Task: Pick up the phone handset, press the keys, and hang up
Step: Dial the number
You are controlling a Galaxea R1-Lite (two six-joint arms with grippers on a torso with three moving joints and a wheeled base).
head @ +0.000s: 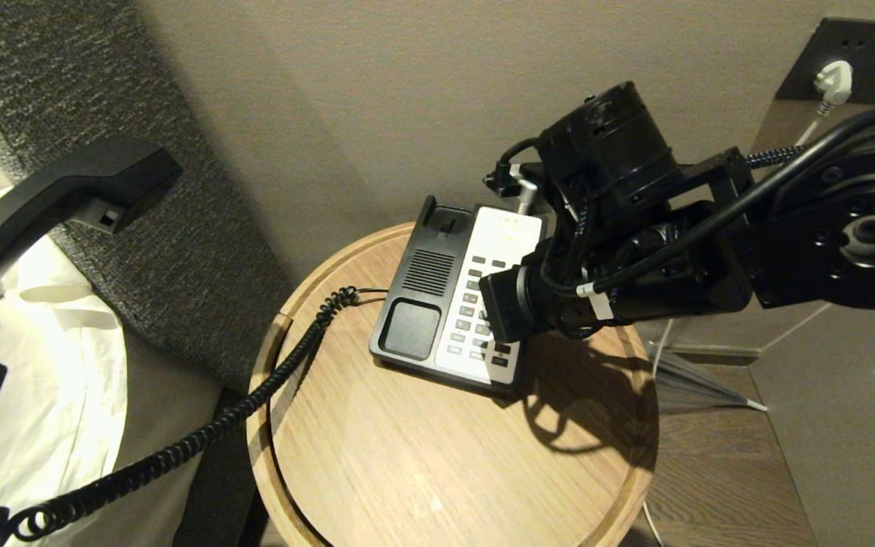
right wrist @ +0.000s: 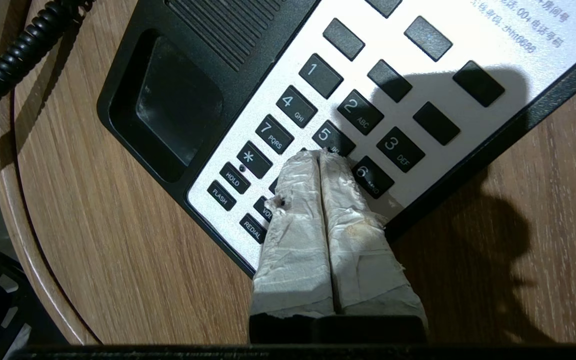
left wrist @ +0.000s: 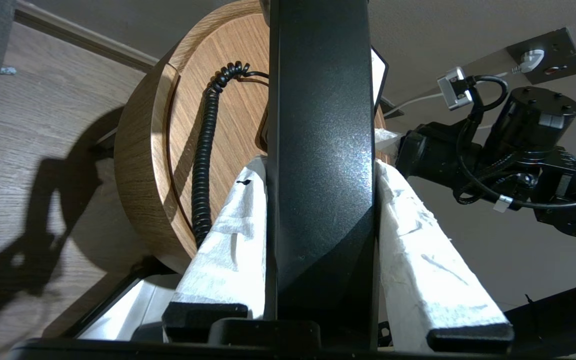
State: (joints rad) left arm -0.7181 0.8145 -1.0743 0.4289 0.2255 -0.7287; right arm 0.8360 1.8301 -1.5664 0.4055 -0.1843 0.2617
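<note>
Handset held off the phone while the keypad is pressed.

Head view: the phone handset point(head: 65, 194) slants up-right at far left, its lower end cut off; round wooden tabletop point(head: 437, 471) beside a bed.
Left wrist view: left end effector point(left wrist: 320, 175) pinching the handset's shaft.
Right wrist view: right end effector point(right wrist: 320, 157), fingers pressed together, tips hiding part of the keypad point(right wrist: 358, 112) near "5".

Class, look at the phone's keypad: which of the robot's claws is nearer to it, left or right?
Right. The right claw has its shut tips on the keypad; the left claw holds the handset off beside the table.
</note>
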